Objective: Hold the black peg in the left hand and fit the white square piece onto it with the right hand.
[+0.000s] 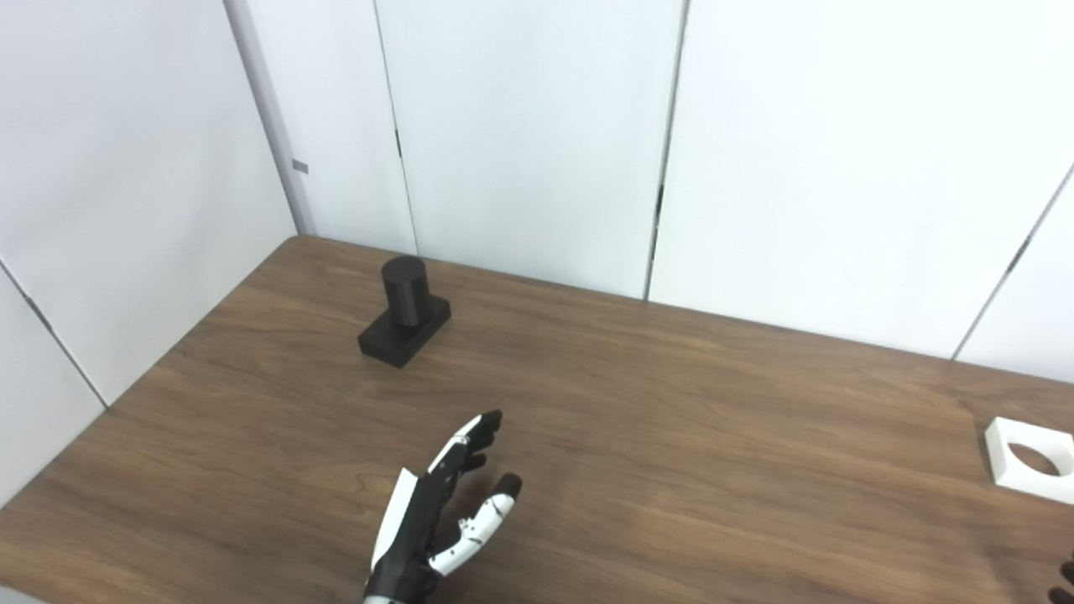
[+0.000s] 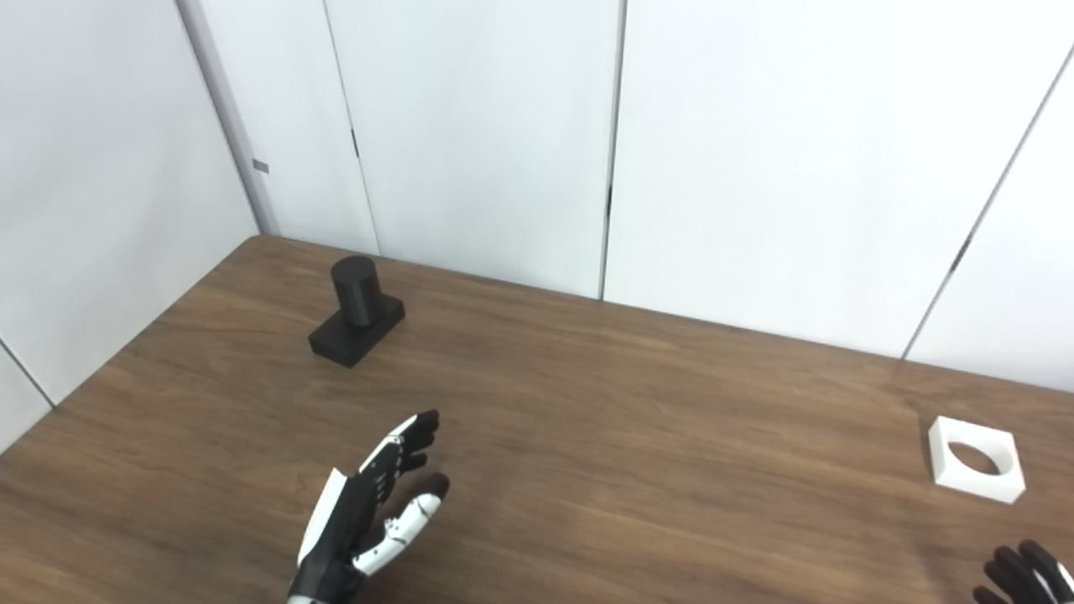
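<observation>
1. Left hand (image 2: pixel 361 524): its fingers (image 2: pixel 401 445) are spread and extended, thumb apart, holding nothing. It is raised over the table (image 2: pixel 638 419), on the near side of the black peg (image 2: pixel 357 312) and well apart from it.
2. Right hand (image 2: pixel 1024 577): only dark fingertips show at the lower right edge. Whether they are spread or curled cannot be told. They lie on the near side of the white square piece (image 2: pixel 976 460), not touching it.
3. The black peg stands upright on its block base at the far left of the table. The white square piece lies flat, hole upward, far to the right of the peg and near the table's right end.
4. Risk, left side: the peg is a smooth upright cylinder; an approach that strikes it from the side could push or tip the base instead of enclosing it.
5. Risk, right side: the piece is low and flat; fingers could slide it toward the nearby edge.
6. Risk, fitting: a tilted peg or tilted piece would likely jam at the hole.
7. Count: one peg, one white piece, two hands, one table.
</observation>
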